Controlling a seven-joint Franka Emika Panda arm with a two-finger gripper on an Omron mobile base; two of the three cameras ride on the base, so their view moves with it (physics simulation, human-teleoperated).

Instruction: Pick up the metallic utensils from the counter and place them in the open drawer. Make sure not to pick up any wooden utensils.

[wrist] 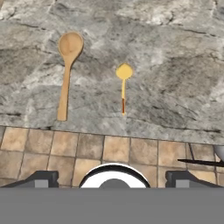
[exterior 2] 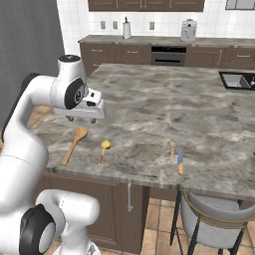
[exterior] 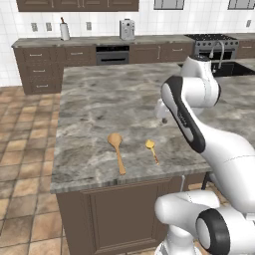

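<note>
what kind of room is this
A home kitchen, rendered rather than real: a stone island counter with a wooden spoon on it, a built-in oven in the dark cabinets along the back wall, and a sink set into the counter.

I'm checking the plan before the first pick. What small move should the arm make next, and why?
Probably lower the open gripper toward the small yellow utensil and centre over its handle. It lies untouched on the counter, apart from the wooden spoon beside it, and the gripper hangs well above both, holding nothing.
</note>
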